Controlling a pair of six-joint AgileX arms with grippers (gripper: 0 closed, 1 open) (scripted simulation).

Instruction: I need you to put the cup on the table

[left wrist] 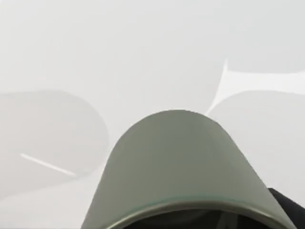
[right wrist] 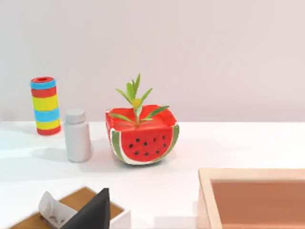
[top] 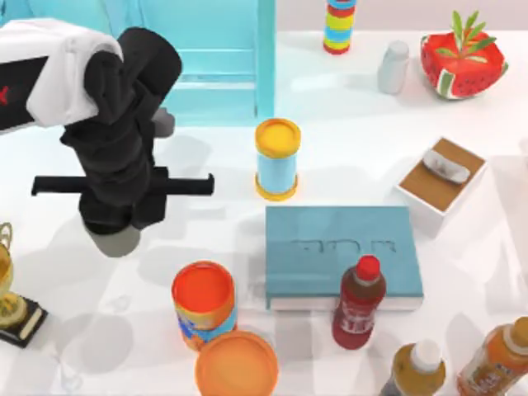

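the left hand is over the left part of the tabletop, near its left edge. it is clamped on the cup, which hangs above the white surface. the right hand: i cannot tell.

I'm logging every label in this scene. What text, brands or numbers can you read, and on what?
None can be read for certain.
Teal book: embossed characters on its cover, too faint to read.
Red-capped bottle: label print too blurred to read.
Orange-topped can: coloured pattern, no legible words.
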